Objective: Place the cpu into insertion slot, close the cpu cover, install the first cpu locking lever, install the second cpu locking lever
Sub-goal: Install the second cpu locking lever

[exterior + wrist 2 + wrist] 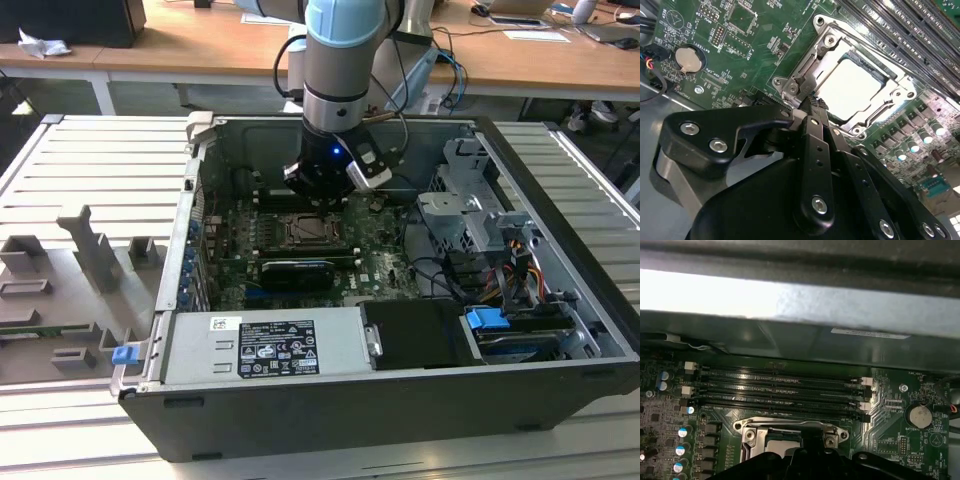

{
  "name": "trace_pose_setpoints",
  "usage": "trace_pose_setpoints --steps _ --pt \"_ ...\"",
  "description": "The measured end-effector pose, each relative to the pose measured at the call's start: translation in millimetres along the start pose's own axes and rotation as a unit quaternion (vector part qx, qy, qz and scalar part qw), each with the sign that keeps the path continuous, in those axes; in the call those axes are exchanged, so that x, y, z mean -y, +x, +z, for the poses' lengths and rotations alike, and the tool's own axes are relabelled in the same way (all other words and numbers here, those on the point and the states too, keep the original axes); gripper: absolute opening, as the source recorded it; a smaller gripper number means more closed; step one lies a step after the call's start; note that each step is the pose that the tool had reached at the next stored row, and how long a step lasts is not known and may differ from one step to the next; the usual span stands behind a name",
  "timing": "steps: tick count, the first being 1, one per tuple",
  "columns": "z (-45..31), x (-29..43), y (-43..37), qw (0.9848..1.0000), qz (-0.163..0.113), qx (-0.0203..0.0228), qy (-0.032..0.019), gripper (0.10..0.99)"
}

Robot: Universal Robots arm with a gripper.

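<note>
The cpu (852, 90) — a pale, flat square — lies seated in the insertion slot (303, 229) on the green motherboard. The cpu cover (892, 102), a dull silver frame, lies flat around it — the chip's face showing through its window.

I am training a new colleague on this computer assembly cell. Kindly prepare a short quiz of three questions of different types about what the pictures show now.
1. True or false: the cpu already lies in the insertion slot.
2. Multiple choice: in the second wrist view, the cpu cover is (A) closed flat around the cpu, (B) raised upright, (C) lying outside the computer case.
3. Fill in: in the second wrist view, the round silver part on the green board, away from the socket, is a coin ____.

Key: 1 true; 2 A; 3 battery. The gripper hovers just at the cover's edge.
</note>
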State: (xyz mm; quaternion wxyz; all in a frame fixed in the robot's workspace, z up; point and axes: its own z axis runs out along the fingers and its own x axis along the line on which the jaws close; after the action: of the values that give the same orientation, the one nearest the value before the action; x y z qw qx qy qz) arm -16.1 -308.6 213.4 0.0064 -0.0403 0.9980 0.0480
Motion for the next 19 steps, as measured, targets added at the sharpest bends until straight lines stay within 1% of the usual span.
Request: trace_pose_setpoints --steps 2,4,6,8,9,10,13,19 --pt "-0.6 0.3 0.0 1.0 0.0 -0.0001 0.0001 0.106" --pt "-4.1 0.0 0.0 1.0 0.0 0.0 0.0 0.106" --pt "-14.3 -0.9 -0.2 1.0 0.0 0.0 0.0 0.106" --pt "-22.2 -1.7 -0.4 1.0 0.0 0.0 0.0 0.106" --pt "-27.9 -2.2 -0.5 1.0 0.0 0.0 0.0 0.106" --pt "-30.1 -2.5 -0.5 1.0 0.0 0.0 0.0 0.106" --pt "-30.9 -1.0 -0.4 1.0 0.0 0.0 -0.0001 0.106" --pt "-31.9 9.3 0.5 1.0 0.0 0.0 0.0 0.106"
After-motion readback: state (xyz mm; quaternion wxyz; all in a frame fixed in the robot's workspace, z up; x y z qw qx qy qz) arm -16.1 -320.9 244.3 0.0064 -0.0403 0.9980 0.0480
